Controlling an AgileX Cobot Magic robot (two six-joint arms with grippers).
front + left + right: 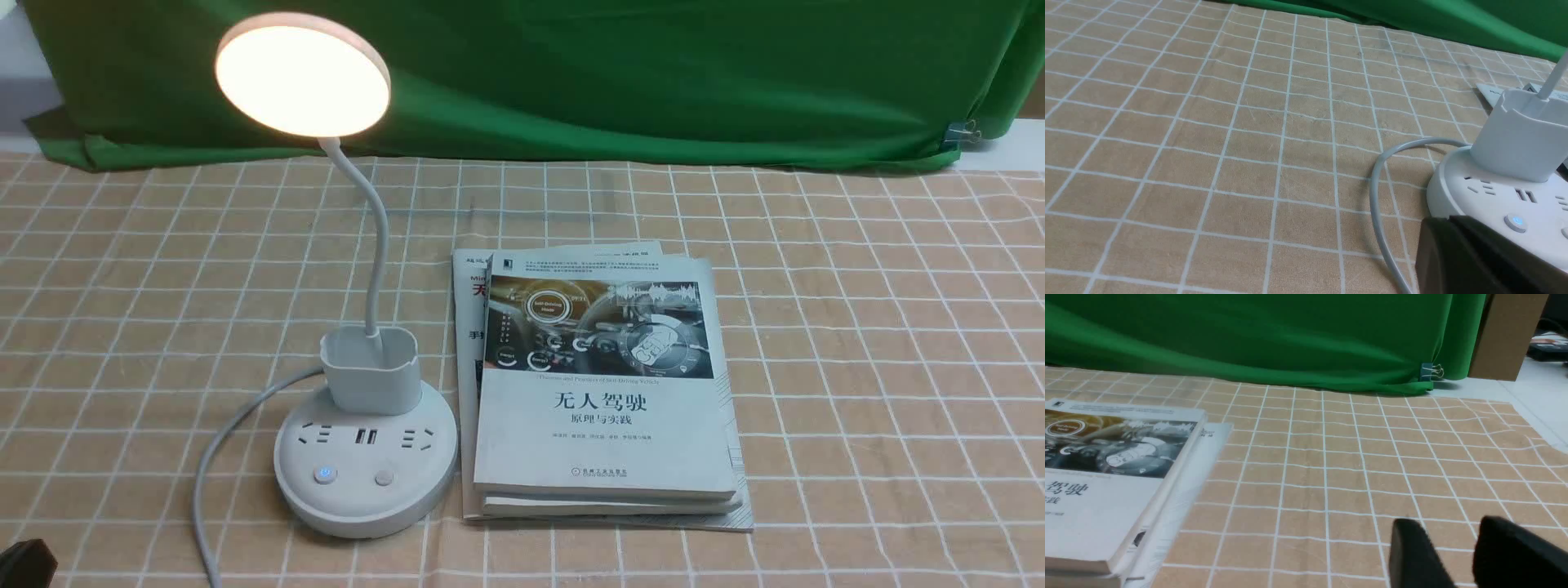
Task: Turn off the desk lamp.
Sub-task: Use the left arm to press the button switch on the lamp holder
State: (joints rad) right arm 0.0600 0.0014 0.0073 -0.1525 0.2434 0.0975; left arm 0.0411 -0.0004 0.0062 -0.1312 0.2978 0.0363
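At the near left corner of the worktop (857,327), which is spread with a tan checked cloth, the left fingers (1470,261) show only as one dark block low in front of the lamp's base, and I cannot tell whether they are spread or closed; they hold nothing that can be seen. A grey cord (214,457) loops from the near edge round to the back of the desk lamp (365,465), which stands on the left half of the worktop, towards the near edge. Its round head (302,73) is lit and faces forward at the top of a bent neck (377,245). On the base, the left button (325,474) glows blue, and a plain button (384,477) sits beside it. A stack of books (604,408) lies just beside the base, near the middle. The right fingers (1412,559) hover over bare cloth, released, with a gap between them. A green cloth (612,73) hangs along the far edge, a binder clip (967,131) at its right end.
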